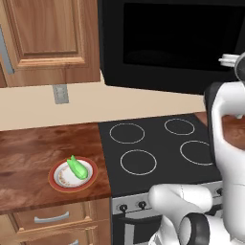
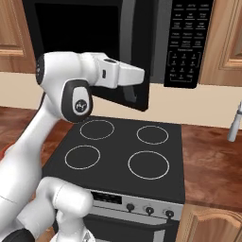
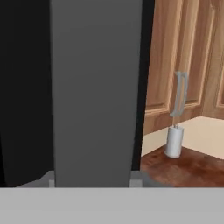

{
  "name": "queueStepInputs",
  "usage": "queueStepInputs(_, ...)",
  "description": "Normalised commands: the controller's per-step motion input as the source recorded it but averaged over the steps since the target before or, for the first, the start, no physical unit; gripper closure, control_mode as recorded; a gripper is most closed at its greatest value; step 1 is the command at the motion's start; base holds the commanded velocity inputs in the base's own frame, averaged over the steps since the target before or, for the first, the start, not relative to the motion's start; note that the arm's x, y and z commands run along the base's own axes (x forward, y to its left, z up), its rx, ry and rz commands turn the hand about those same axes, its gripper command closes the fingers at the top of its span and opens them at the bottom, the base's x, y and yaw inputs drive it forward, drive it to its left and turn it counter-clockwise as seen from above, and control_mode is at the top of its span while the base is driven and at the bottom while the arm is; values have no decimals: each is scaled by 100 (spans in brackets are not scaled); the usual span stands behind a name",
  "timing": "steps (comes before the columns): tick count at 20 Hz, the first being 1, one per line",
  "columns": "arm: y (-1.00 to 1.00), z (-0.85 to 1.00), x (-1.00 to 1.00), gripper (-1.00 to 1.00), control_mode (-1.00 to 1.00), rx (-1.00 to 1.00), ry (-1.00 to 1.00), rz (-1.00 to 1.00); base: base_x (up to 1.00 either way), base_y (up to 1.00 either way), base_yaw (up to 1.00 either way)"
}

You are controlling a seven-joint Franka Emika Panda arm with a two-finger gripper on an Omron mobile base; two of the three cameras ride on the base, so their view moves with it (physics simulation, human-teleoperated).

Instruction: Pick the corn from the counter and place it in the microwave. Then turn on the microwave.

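Observation:
The green corn (image 1: 77,168) lies on a white red-rimmed plate (image 1: 53,178) on the reddish-brown counter (image 1: 28,143), left of the stove. The black microwave (image 1: 167,43) hangs above the stove, its button panel (image 2: 186,42) at the right. Its door (image 2: 142,56) is swung out toward me. My gripper (image 2: 137,78) is up at the door, far from the corn. In the hand view the wide grey handle (image 3: 94,87) runs between the fingertips of the gripper (image 3: 94,179), which is shut on it.
A black stovetop (image 1: 158,143) with white ring burners lies below the microwave. A light grey canister (image 3: 174,142) stands on the counter to the right of the stove (image 2: 234,123). Wooden cabinets (image 1: 48,38) flank the microwave. A wall outlet (image 1: 61,94) sits above the left counter.

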Motion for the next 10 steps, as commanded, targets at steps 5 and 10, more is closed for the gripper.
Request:
queueStepInputs(5,1,38,-63,100,-100,0,-7,-16,0,0,0)
queueStepInputs(10,0,43,-67,100,-100,0,-7,-14,0,0,0)
